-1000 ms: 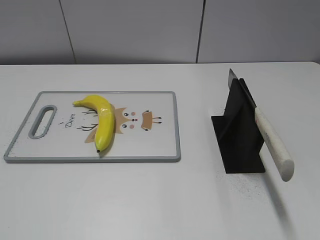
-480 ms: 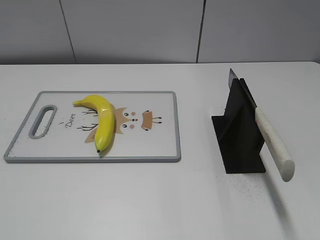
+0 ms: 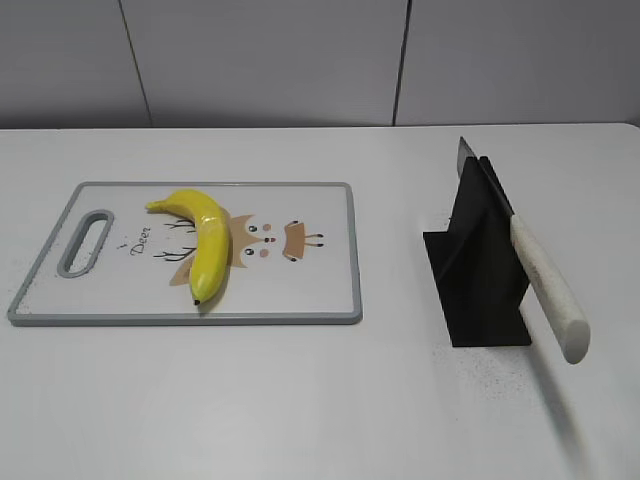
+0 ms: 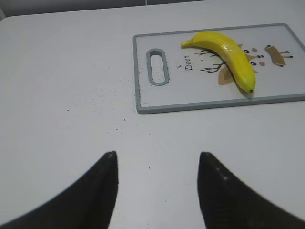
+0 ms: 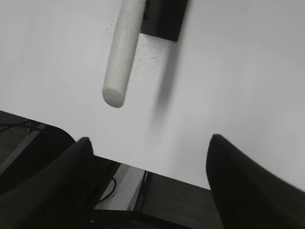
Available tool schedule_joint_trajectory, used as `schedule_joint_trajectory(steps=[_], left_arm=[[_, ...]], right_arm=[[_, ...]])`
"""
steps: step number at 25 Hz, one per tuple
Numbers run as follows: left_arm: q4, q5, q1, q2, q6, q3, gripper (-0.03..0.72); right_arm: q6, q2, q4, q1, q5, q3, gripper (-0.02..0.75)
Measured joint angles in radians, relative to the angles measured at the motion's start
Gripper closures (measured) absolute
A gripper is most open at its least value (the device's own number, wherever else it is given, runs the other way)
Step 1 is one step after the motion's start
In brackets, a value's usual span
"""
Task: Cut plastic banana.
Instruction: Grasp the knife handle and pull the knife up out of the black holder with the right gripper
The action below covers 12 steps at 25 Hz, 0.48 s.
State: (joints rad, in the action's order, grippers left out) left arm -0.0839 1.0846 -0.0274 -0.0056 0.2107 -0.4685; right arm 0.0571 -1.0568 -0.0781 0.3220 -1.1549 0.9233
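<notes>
The plastic banana (image 3: 203,242) lies on a white cutting board (image 3: 320,290) with a grey rim, left of the table's middle; it also shows in the left wrist view (image 4: 228,52). A knife with a white handle (image 3: 547,288) rests slanted in a black stand (image 3: 480,270) on the right; its handle end shows in the right wrist view (image 5: 123,55). My left gripper (image 4: 157,155) is open and empty over bare table, well short of the board (image 4: 143,102). My right gripper (image 5: 148,138) is open and empty at the table's front edge, below the handle. Neither gripper shows in the exterior view.
The board has a handle slot (image 3: 85,240) at its left end and a printed deer picture (image 3: 265,240). Small dark specks lie on the white table (image 3: 320,400) near the stand. A grey wall (image 3: 300,60) runs behind the table.
</notes>
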Motion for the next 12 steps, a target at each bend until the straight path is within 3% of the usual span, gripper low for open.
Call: schedule_joint_trajectory(steps=[12], left_arm=[[0.000,0.000,0.000,0.000,0.000,0.000,0.162]], right_arm=[[0.029,-0.396,-0.085,0.020,0.078,0.143,0.220]])
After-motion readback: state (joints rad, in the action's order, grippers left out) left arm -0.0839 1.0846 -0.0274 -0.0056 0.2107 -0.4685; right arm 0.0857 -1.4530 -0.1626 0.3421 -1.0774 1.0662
